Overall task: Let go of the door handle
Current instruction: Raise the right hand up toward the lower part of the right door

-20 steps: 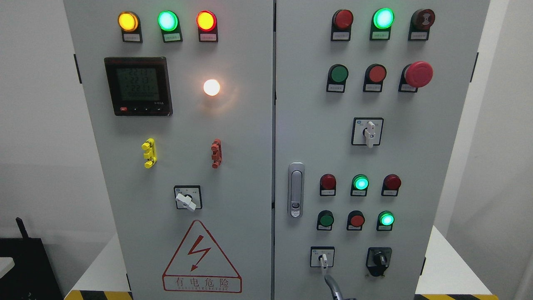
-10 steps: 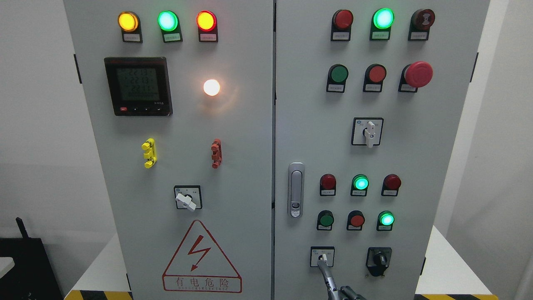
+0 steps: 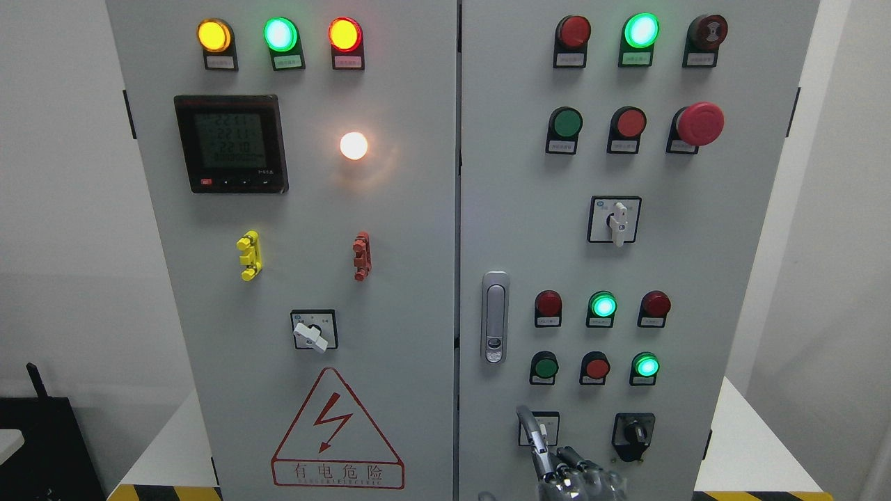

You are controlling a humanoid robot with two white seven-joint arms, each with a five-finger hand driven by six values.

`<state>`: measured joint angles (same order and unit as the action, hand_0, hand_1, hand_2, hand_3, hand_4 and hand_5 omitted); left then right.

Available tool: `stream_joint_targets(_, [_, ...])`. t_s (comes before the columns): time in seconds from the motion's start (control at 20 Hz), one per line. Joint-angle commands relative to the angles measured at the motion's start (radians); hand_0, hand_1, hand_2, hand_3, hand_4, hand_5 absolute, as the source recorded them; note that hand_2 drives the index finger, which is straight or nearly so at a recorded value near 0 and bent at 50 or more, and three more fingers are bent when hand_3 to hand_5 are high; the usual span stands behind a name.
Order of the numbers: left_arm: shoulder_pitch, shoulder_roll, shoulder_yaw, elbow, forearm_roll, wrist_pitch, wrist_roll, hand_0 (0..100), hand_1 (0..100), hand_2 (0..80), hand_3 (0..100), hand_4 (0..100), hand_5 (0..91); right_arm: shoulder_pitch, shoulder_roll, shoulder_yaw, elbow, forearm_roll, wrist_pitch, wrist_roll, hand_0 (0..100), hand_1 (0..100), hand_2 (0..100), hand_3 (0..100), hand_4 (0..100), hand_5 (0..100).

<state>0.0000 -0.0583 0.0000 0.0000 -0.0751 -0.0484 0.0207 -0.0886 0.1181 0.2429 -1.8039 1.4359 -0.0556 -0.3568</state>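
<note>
Metal-grey right hand [image 3: 567, 473] enters at the bottom edge, below and right of the door handle [image 3: 494, 316]. One finger [image 3: 530, 430] stretched upward, the others loosely bent; nothing grasped. Fingertip overlaps the small selector switch [image 3: 546, 428] under the handle; contact cannot be judged. Handle: silver, upright, flush on the right cabinet door [image 3: 515, 209] near its left edge, well apart from the hand. Green lamp [image 3: 603, 305] lit to the handle's right.
</note>
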Motion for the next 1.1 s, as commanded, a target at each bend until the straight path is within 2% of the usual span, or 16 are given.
stream_joint_targets(0.0, [-0.003,0.000,0.002,0.009,0.000,-0.001,-0.001,12,39,0.0,0,0,0.0,-0.065,0.002,0.001,0.087,0.017,0.008,0.009,31,27,0,93,83,97])
stream_joint_targets(0.4, [-0.003,0.000,0.002,0.009,0.000,-0.001,-0.001,12,39,0.0,0,0,0.0,-0.105,0.002,0.003,0.120,0.017,0.025,0.033,31,27,0,93,84,98])
stream_joint_targets(0.75, [-0.003,0.000,0.002,0.009,0.000,-0.001,-0.001,12,39,0.0,0,0,0.0,-0.157,0.008,0.003,0.155,0.017,0.048,0.036,31,27,0,94,84,98])
stream_joint_targets(1.05, [-0.003,0.000,0.002,0.009,0.000,-0.001,-0.001,12,39,0.0,0,0,0.0,-0.163,0.008,0.003,0.161,0.018,0.048,0.039,32,27,0,94,84,98])
